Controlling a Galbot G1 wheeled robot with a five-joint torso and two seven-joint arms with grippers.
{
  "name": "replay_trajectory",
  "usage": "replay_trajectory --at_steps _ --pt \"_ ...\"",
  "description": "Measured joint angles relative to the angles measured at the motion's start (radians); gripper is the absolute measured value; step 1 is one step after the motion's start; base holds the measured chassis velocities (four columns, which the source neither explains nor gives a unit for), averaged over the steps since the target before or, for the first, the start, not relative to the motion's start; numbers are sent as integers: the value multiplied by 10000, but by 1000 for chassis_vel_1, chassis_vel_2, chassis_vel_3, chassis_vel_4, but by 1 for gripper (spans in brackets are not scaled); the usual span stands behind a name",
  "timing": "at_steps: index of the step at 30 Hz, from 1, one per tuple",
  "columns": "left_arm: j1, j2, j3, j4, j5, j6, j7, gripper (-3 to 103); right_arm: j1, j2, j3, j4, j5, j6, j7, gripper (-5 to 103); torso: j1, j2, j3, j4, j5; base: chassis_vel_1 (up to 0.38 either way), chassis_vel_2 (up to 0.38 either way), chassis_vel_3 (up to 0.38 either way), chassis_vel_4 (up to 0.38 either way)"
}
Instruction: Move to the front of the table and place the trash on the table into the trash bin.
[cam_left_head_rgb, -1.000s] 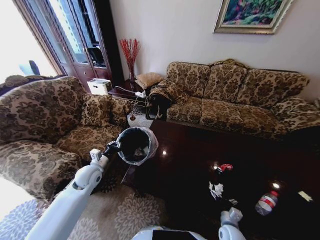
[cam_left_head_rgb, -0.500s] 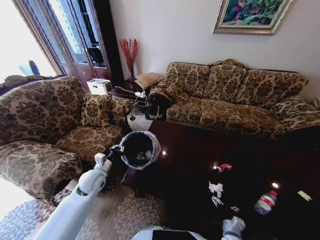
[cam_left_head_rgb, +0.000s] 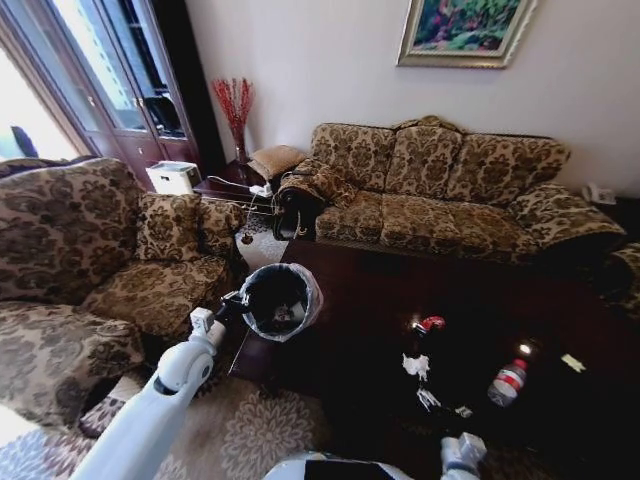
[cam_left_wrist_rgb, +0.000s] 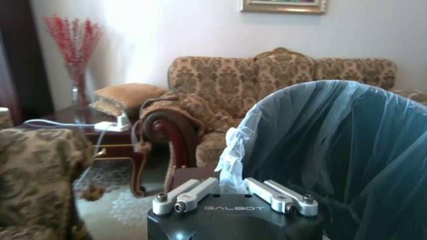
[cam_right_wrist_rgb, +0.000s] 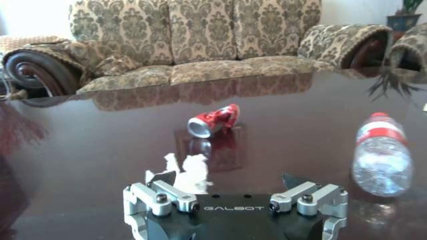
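Note:
My left gripper (cam_left_head_rgb: 232, 303) is shut on the bag-lined rim of the trash bin (cam_left_head_rgb: 278, 299) and holds it off the floor by the table's left end. Up close, the left gripper (cam_left_wrist_rgb: 231, 189) pinches the whitish liner of the trash bin (cam_left_wrist_rgb: 333, 150). On the glossy dark table (cam_left_head_rgb: 360, 290) lies trash: a crushed red can (cam_left_head_rgb: 430, 324), a white paper wad (cam_left_head_rgb: 416, 366) and a clear bottle (cam_left_head_rgb: 507, 381). My right gripper (cam_right_wrist_rgb: 227, 181) hovers open and low over the table, just short of the paper wad (cam_right_wrist_rgb: 187, 170), with the can (cam_right_wrist_rgb: 213, 121) beyond and the bottle (cam_right_wrist_rgb: 381, 155) to one side.
A patterned sofa (cam_left_head_rgb: 440, 190) runs behind the table and an armchair (cam_left_head_rgb: 90, 250) stands to the left. A scrap lies at the table's right. A side table (cam_left_head_rgb: 235, 185) with cables fills the corner.
The whole head view has shifted, so the camera moved; the table and trash now sit further left in the picture. The bin stays held in my left gripper, a little nearer the table.

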Motion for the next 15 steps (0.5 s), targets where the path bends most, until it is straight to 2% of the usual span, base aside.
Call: replay_trajectory --at_steps 5,15 --pt "-9 4 11 1 7 -7 2 1 400 -139 -75 -276 -37 -53 -371 100 1 0 0 -1 1 -110 -115 -104 -127" --pt "13 -42 25 106 51 -112 22 1 1045 -597 -546 -642 -234 -84 -1882 100 2 0 1 -5 1 -104 -113 -115 -117"
